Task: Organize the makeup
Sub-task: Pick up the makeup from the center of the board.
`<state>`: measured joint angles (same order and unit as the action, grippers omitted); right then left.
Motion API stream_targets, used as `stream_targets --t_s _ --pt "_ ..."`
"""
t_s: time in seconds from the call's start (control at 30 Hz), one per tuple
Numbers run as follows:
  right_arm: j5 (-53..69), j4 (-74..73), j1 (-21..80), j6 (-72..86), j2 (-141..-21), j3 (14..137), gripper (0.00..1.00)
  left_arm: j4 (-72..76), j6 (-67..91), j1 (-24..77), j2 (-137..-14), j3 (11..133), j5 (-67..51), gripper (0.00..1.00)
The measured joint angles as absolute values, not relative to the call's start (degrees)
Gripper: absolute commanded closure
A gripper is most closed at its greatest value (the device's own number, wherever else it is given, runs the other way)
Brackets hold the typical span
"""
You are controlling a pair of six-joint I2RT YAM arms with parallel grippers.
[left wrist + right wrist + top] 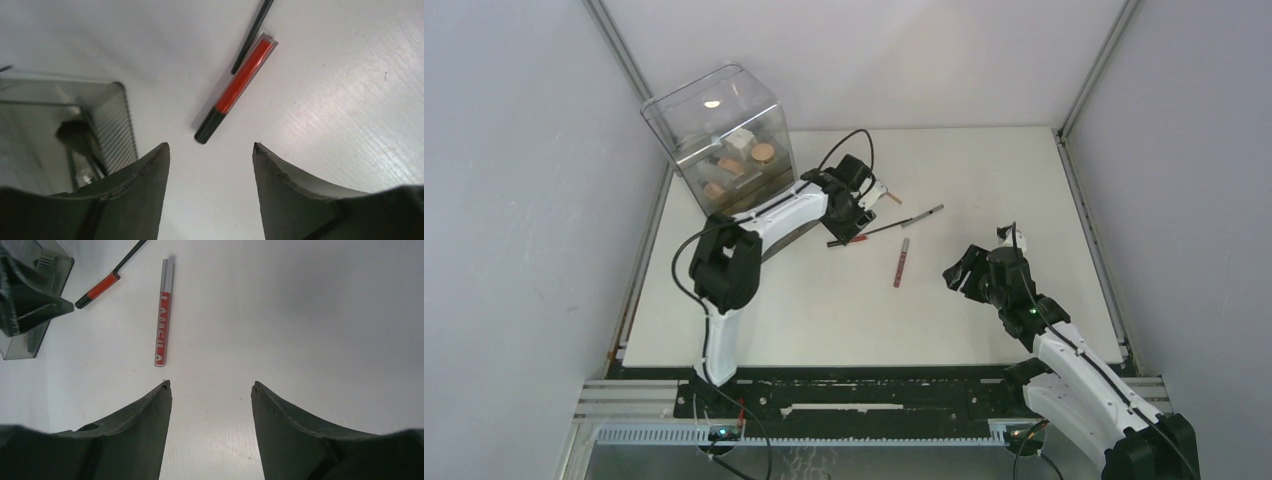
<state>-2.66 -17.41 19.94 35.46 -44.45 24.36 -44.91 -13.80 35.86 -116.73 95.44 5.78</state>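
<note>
Both end effectors hang released and empty above the table (pixel 1024 180). The left end effector (pixel 210 147) hovers beside a clear ribbed compartment (pixel 117 125), probably where loose makeup is meant to go. A black-capped red lip tube (pixel 235 90) lies flat just ahead of its fingertips, with a thin black brush (pixel 252 35) close by the tube's far end. The right end effector (pixel 210 385) faces a silver-capped red lip gloss tube (pixel 164 312), which lies ahead of it and off toward the left arm's side, so neither tube is between any fingers yet. The clear organizer box (pixel 719 140) in the far left corner already holds several pieces.
</note>
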Motion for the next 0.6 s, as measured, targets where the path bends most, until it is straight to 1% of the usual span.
stream_targets --t_s 0.2,0.47,0.6 --pt "-2.5 -17.37 19.94 35.44 -44.69 24.36 0.33 -47.81 -13.65 35.86 -123.57 99.35 2.26 0.41" --pt "-2.52 -17.37 19.94 35.42 -45.39 24.36 0.33 -49.1 -13.5 35.35 -125.67 99.85 -1.54 0.48" --pt "-2.5 -17.32 19.94 35.4 -45.71 24.36 0.33 -49.8 -13.47 35.22 -126.39 99.77 -2.83 0.48"
